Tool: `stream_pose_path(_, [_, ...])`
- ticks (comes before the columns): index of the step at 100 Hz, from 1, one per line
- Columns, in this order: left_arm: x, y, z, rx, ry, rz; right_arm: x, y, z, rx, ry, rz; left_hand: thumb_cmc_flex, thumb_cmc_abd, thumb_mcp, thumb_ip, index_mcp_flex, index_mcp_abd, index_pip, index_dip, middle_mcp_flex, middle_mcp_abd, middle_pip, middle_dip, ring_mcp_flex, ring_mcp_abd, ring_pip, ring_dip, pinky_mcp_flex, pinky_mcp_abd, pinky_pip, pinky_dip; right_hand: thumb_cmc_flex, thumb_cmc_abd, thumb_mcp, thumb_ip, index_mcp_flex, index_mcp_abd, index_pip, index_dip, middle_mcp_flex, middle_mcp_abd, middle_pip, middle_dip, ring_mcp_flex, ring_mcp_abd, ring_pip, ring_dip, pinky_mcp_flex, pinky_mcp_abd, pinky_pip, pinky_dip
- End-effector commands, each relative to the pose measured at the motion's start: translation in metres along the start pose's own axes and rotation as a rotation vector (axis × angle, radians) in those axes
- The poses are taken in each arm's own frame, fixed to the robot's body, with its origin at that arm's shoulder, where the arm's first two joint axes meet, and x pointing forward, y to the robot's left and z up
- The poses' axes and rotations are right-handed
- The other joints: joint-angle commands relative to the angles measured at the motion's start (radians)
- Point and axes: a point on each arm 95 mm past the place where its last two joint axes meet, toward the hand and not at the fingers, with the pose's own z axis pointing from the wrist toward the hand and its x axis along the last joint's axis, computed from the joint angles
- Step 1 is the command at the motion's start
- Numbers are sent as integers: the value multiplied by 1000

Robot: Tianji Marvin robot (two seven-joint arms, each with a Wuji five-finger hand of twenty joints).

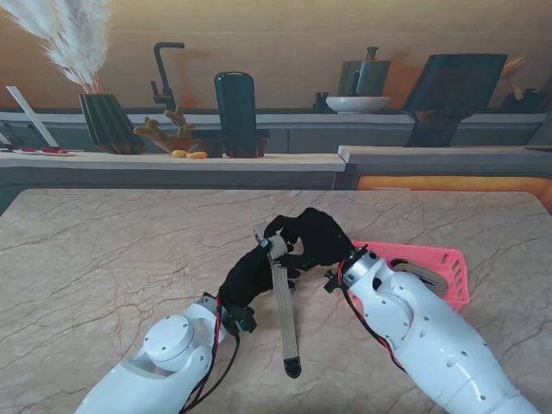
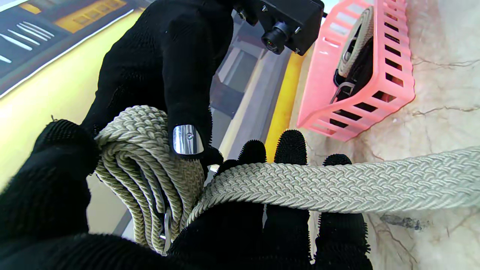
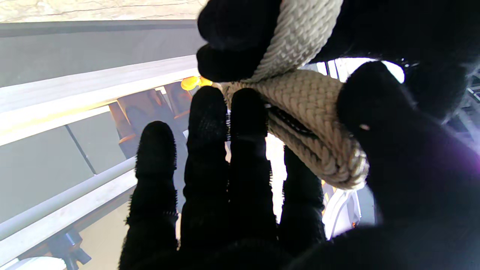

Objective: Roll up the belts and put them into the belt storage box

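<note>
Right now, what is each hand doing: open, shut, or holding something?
Left hand: part open under the braided belt, at its loose strap.
Right hand: shut on the same belt's coil, thumb and fingers around it.

marble table (image 1: 103,259), pink box (image 1: 448,267), belt tail (image 1: 286,332)

My left hand (image 2: 210,232) lies under the braided belt (image 2: 322,185), its loose strap running across my fingertips (image 2: 290,144). My right hand (image 2: 165,63) pinches the rolled coil at ten o'clock, thumb on top. At two o'clock sits the pink storage box (image 2: 375,97) on the marble table (image 2: 442,123), another belt (image 2: 356,41) coiled inside.
</note>
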Motion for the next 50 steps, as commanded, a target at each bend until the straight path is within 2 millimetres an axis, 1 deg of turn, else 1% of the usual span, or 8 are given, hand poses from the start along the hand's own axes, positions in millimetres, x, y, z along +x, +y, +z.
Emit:
stream_pose_path(1, [23,11,7,-31,74,-8,1,-21,-12,73,10,-1,-25,3,-16,-32,-17,-256,1,8,-15,-39,12,-8,-11,-28,5,-6,13,4,18,5,-21,3,-7,26,170,-103,161,66,-15,-4,12,13,-29,-7,-14,-7,-23,20,9,-21])
stream_pose_path(16, [25,12,6,-33,86,-28,2,-23,-13,82,34,-26,-8,2,-8,-28,-20,-257,14,16,-4,-44,21,-5,-1,-36,4,-10,22,-6,19,2,-30,-1,2,31,169,-75,129,82,-34,4,10,13,-37,-2,-19,-8,-27,27,3,-22])
stream_pose_path(22, [26,13,6,-30,90,-35,3,-23,-13,84,38,-31,25,-3,17,-16,-27,-259,33,27,1,-49,30,0,8,-41,12,-10,29,-16,23,-1,-32,-1,4,32,169,-70,122,86,-38,6,10,13,-39,-1,-20,-8,-29,28,2,-22])
stream_pose_path(27, [26,13,5,-27,93,-38,2,-24,-13,87,43,-42,85,-15,65,-5,-32,-260,58,42,13,-58,48,9,24,-52,28,-6,37,-31,35,1,-31,-1,6,33,167,-66,117,88,-42,8,9,13,-42,-1,-21,-9,-30,28,1,-22])
stream_pose_path(32, [27,14,5,-18,93,-36,2,-24,-14,91,45,-53,136,-30,142,1,-35,-263,95,61,30,-71,69,20,43,-61,47,-3,48,-43,52,5,-34,1,8,33,166,-63,111,91,-44,9,9,13,-42,-1,-21,-9,-30,29,1,-22])
stream_pose_path(38, [28,14,5,-13,94,-29,1,-24,-14,94,42,-55,227,-33,235,11,-32,-266,148,87,58,-94,101,37,77,-79,75,4,64,-69,73,9,-36,1,9,34,165,-58,106,94,-48,9,9,13,-43,0,-21,-9,-30,30,1,-23])
stream_pose_path(48, [28,12,4,-11,93,-9,0,-24,-14,94,33,-54,327,-31,351,29,-35,-275,222,120,91,-120,145,63,116,-96,112,14,87,-91,99,17,-43,2,17,40,162,-40,80,105,-63,17,5,11,-47,3,-23,-11,-33,30,-1,-23])
stream_pose_path(50, [28,12,4,-12,93,-5,0,-23,-14,94,33,-56,346,-38,367,20,-39,-278,238,125,97,-124,150,102,121,-100,119,17,91,-94,103,19,-45,3,20,43,161,-37,69,112,-67,18,5,11,-48,3,-24,-11,-33,30,-1,-23])
